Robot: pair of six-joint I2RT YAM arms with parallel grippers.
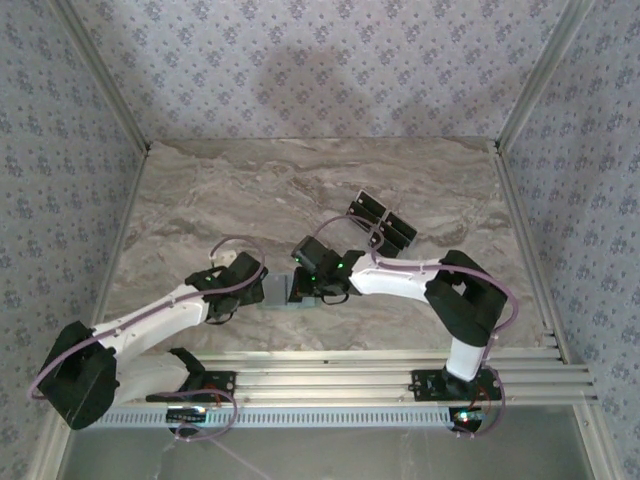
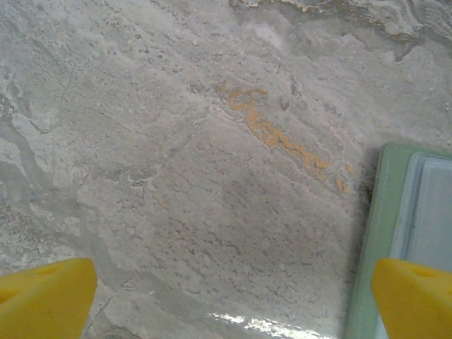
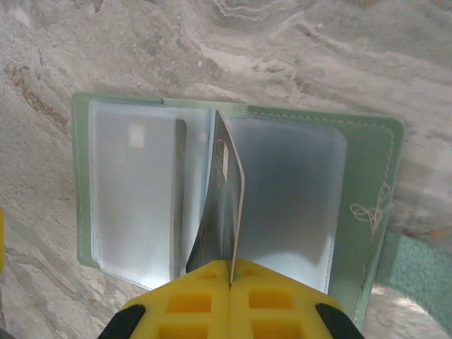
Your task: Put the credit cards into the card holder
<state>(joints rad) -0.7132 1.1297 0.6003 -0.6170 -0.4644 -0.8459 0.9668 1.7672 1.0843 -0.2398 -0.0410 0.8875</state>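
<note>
The card holder (image 3: 367,176) lies open on the marble table, pale green with clear plastic sleeves inside. My right gripper (image 3: 231,272) is shut on a dark credit card (image 3: 227,205), held on edge over the holder's middle fold with its far end down between the sleeves. From above, the right gripper (image 1: 308,278) sits over the holder (image 1: 277,292). More black credit cards (image 1: 383,220) lie on the table behind it. My left gripper (image 2: 229,304) stands open just left of the holder's edge (image 2: 385,233), with bare table between its yellow fingertips (image 2: 46,296).
The marble tabletop (image 1: 200,190) stretches open to the back and left. Patterned walls enclose it on three sides. A metal rail (image 1: 350,380) carrying both arm bases runs along the near edge.
</note>
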